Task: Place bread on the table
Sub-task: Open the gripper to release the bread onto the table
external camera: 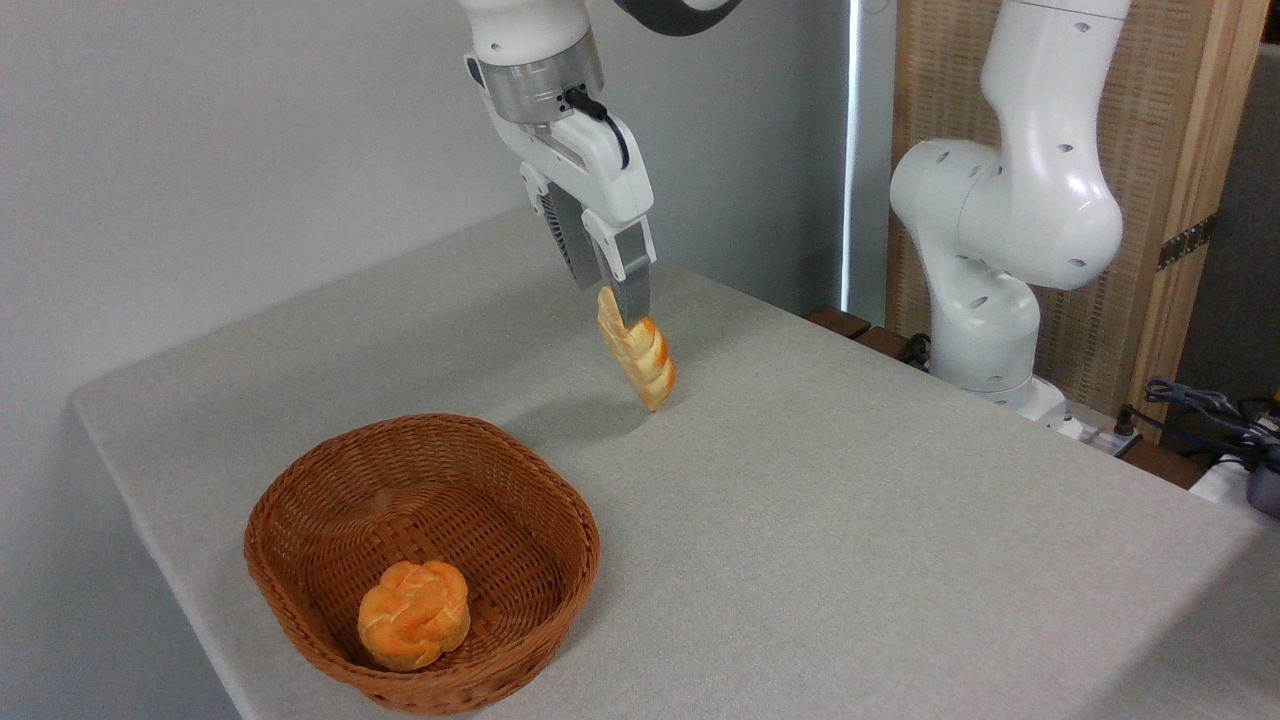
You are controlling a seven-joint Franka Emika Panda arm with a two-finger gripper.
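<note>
The bread (642,360), a pale braided loaf with golden-brown ridges, is tilted with its pointed lower end just above the table (850,520). My gripper (618,300) is opening at the loaf's upper end, and the near finger hides part of it. The loaf's shadow falls on the grey top just left of its tip. Whether the tip touches the surface I cannot tell. The loaf is beyond and to the right of the basket.
A brown wicker basket (300,500) stands near the table's front left edge with a small round orange bun (414,613) inside. The arm's white base (1000,230) rises at the back right, with cables (1200,405) beside it.
</note>
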